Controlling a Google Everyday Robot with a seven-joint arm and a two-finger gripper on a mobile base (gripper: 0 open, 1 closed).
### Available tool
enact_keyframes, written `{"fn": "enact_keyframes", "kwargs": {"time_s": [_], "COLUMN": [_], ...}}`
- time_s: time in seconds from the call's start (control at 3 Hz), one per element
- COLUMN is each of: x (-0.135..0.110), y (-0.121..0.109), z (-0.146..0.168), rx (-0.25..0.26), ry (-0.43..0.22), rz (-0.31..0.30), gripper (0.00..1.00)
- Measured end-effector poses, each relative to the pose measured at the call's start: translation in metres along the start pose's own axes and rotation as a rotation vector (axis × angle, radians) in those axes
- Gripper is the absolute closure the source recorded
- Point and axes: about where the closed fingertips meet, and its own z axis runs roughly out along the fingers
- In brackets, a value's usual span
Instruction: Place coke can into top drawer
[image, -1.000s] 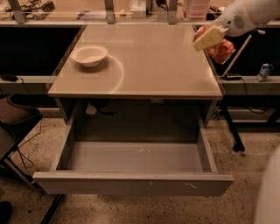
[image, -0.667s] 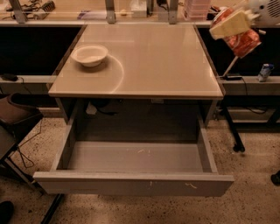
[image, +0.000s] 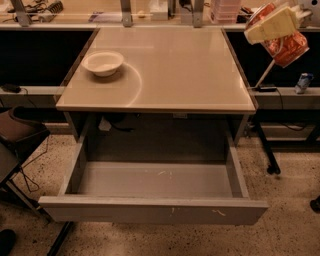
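- The gripper (image: 274, 31), with pale cream plastic fingers, hangs at the upper right of the camera view, out past the right edge of the flat beige table top (image: 170, 70) and above it.
- It is clamped on the coke can (image: 287, 46), a small orange-red aluminium can with white markings. 1 cream finger lies across the can's near face; the other finger is hidden behind the can.
- The can is carried in the air and touches neither table nor drawer. It sits tilted in the grasp, not upright, with its long axis running from upper left to lower right.
- The top drawer (image: 150, 211), a wide shallow grey metal drawer with a scuffed flat front, is pulled open below the table's front edge. Its floor is bare.
- The key relation is that the drawer's open cavity lies down and to the left of the held can, nearer the camera, with the table's front right corner between them.
- My judgement is that the coming move must carry the can forward past the table's front edge before lowering, or it could strike that corner.
- The right arm already holds the can, so no choice of arm arises.
- A round white bowl (image: 103, 62) sits at the table's far left, well apart from that path.
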Motion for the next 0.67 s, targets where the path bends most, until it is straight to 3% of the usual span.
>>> {"fn": "enact_keyframes", "kwargs": {"time_s": [0.33, 0.67], "x": [0.007, 0.004], "y": [0.017, 0.069], "z": [0.001, 0.001], "rx": [-0.007, -0.052], "ry": [0.012, -0.070], "rz": [-0.023, -0.075], "gripper": [1.00, 1.00]}}
